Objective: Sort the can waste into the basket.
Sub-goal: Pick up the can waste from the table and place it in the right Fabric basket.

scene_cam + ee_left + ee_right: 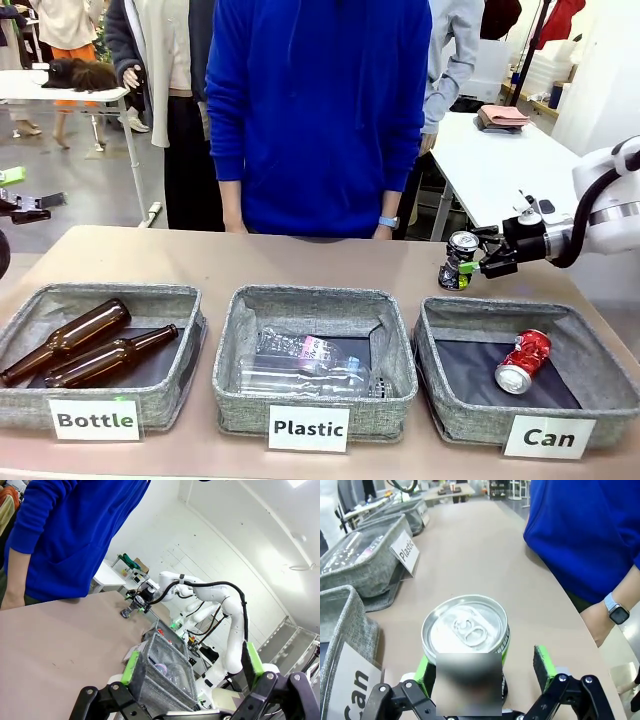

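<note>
Meanwhile, front view: right gripper (468, 262) reaches in from the side, green pads spread either side of the black can (459, 260), which stands upright on the table (330, 265) just behind the Can basket (470, 410).
Red can: the red can (523, 362) lies on its side inside the Can basket, toward its right.
Step in hand: judged to be the grasp on the black can; squeezing low on the body and level, then lifting clear of the basket's back wall, looks the sound way.
In the way: that back wall, between can and lining; the red can takes part of the floor.
Neighbours: Plastic basket (240, 400) with clear bottles (300, 362) left of the Can basket, Bottle basket (170, 395) with brown bottles (90, 345) farther left; a person (318, 110) in blue stands beyond.
Left wrist view: left gripper (192, 667) hangs spread and empty well left of the Can basket, past the Bottle basket; the right gripper's arm shows farther off at the can.
Right wrist view: silver top of the black can sits between the pads, a gap on one side; contact cannot be told.
</note>
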Controlling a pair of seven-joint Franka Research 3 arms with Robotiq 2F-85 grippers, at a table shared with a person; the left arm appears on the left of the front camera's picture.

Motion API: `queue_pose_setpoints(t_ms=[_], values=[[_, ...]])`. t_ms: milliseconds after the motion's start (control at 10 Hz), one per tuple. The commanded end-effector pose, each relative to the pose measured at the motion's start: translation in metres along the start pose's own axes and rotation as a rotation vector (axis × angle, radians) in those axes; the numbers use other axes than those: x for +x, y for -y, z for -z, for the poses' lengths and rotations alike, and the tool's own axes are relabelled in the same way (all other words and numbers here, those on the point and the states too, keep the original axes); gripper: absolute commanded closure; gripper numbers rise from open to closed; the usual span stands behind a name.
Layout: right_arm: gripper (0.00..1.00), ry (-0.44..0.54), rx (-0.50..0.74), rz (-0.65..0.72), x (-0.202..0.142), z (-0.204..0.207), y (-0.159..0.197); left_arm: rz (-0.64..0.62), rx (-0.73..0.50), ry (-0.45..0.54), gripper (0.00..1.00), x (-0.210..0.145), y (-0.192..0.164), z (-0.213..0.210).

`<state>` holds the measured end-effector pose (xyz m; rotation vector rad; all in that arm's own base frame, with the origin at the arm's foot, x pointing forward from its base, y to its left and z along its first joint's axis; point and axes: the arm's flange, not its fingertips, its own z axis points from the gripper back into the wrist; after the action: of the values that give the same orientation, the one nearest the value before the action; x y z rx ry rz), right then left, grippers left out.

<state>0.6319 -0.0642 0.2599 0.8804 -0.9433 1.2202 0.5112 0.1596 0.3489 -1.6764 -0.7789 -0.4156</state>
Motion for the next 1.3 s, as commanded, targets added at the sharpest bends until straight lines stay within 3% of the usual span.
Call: queue_pose_setpoints(t_ms=[0,200,300,400,500,600,700,1200], values=[[0.0,0.008,0.025,0.011,0.0053,0.0026,0.0079,-0.008,0.008,-0.002,0.0,0.0028,0.0047,0.0004],[0.0,0.022,0.038,0.006,0.0058,0.0033,0.0071,-0.008,0.008,-0.002,0.0,0.0028,0.0047,0.0004],[0.6,0.031,0.05,0.005,0.0059,0.0026,0.006,-0.008,0.008,-0.002,0.0,0.0028,0.0047,0.0004],[0.6,0.028,0.057,0.007,0.0059,0.0024,0.006,-0.008,0.008,-0.002,0.0,0.0028,0.0047,0.0004],[1.0,0.024,0.066,0.005,0.006,0.0028,0.0059,-0.008,0.008,-0.002,0.0,0.0028,0.0047,0.0004],[0.64,0.024,0.07,0.0,0.006,0.0034,0.0054,-0.008,0.008,-0.002,0.0,0.0028,0.0047,0.0004],[1.0,0.017,0.072,0.002,0.0053,0.0041,0.0054,-0.008,0.008,-0.002,0.0,0.0028,0.0047,0.0004],[1.0,0.037,0.07,-0.008,0.0069,0.0025,0.0038,-0.008,0.008,-0.002,0.0,0.0028,0.0047,0.0004]])
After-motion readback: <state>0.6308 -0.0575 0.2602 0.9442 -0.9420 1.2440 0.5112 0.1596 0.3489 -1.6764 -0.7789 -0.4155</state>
